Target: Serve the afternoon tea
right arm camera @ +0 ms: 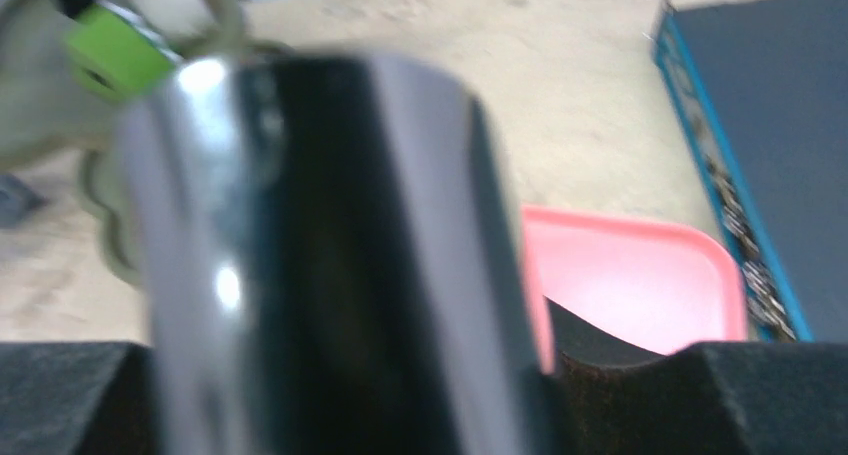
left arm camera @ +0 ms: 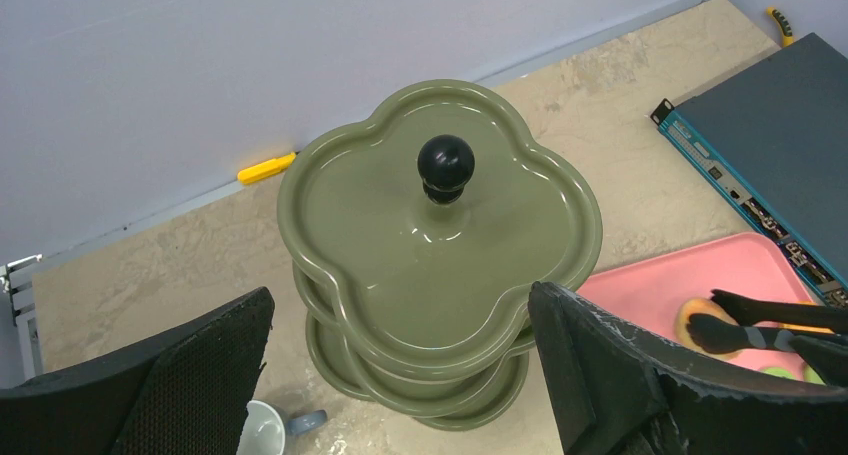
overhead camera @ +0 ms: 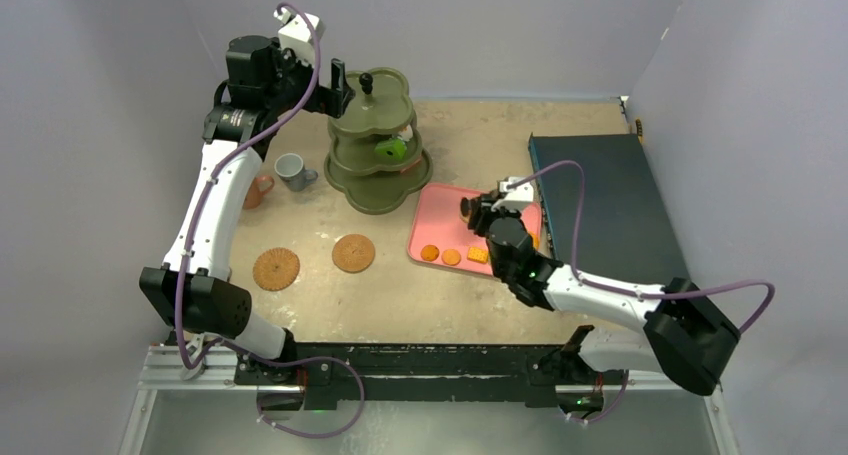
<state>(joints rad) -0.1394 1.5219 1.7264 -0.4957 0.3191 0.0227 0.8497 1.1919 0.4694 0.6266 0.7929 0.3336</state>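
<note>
Arm bases [overhead camera: 300, 367]: nearest the top camera, side by side; one arm reaches far back, the other leans over the pink tray [overhead camera: 440, 210].
Far left: left gripper [overhead camera: 338, 90] beside the top tier of the olive stand [overhead camera: 378, 145].
Stand load: one green pastry [overhead camera: 388, 149] on the middle tier.
Tray: three orange pastries [overhead camera: 452, 256] along its near edge, right gripper [overhead camera: 470, 207] above them.
Cups: grey-blue cup [overhead camera: 292, 171] and terracotta cup [overhead camera: 260, 188] left of the stand, apart from the two brown coasters [overhead camera: 353, 253].
Left wrist view: fingers spread wide with nothing between them; bare top tier and black knob [left arm camera: 445, 167] below. Black tongs [left arm camera: 765, 325] pinch a round orange pastry [left arm camera: 693, 320] at the tray; whether it is lifted I cannot tell.
Right wrist view: jaws clenched on the tongs' glossy handle; blurred.
Step, as I judge: picking that pastry for the stand.
Doing it well: squeeze evenly, lift clear of the tray rim, set down on an open lobe away from the knob.
</note>
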